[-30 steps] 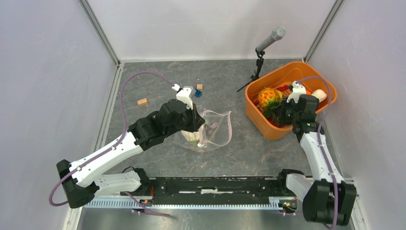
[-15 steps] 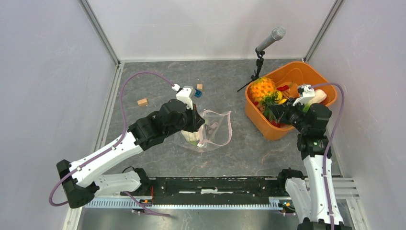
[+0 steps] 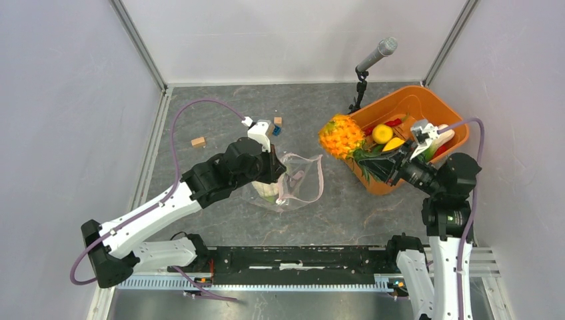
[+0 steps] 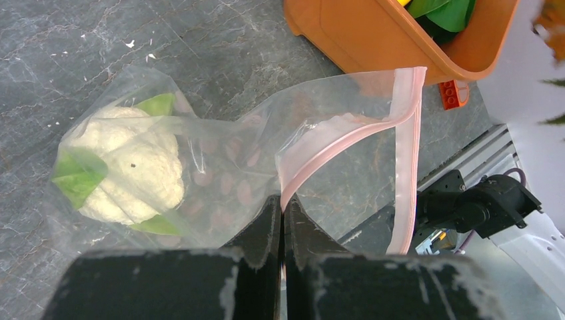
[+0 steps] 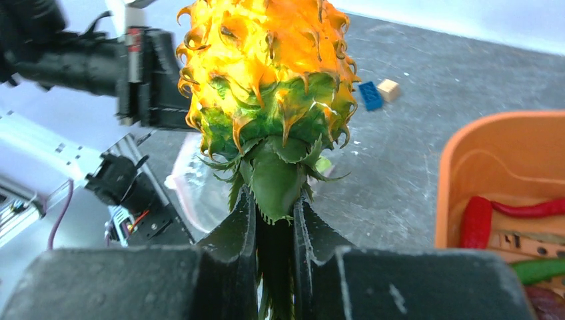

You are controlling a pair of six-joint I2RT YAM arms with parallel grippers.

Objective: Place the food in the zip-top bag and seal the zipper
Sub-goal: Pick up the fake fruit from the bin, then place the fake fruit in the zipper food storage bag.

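Observation:
The clear zip-top bag (image 3: 298, 187) lies mid-table with a white cauliflower (image 4: 130, 167) inside. My left gripper (image 4: 282, 202) is shut on the bag's pink zipper strip (image 4: 346, 137) and holds the mouth up and open; in the top view that gripper (image 3: 280, 175) is at the bag's left edge. My right gripper (image 5: 274, 210) is shut on the green leaves of a toy pineapple (image 5: 266, 63). It holds the pineapple (image 3: 336, 135) in the air beside the left rim of the orange basket (image 3: 406, 103), to the right of the bag.
The basket (image 5: 493, 173) holds yellow fruit (image 3: 382, 134), red pieces (image 5: 476, 220) and greens. A microphone on a stand (image 3: 368, 63) is behind it. A blue brick (image 3: 275, 130) and tan blocks (image 3: 198, 141) lie behind the bag. A red brick (image 4: 452, 94) lies by the basket.
My right gripper has lifted the pineapple out of the basket and carried it left, past the rim toward the bag. The left gripper and bag have stayed put.

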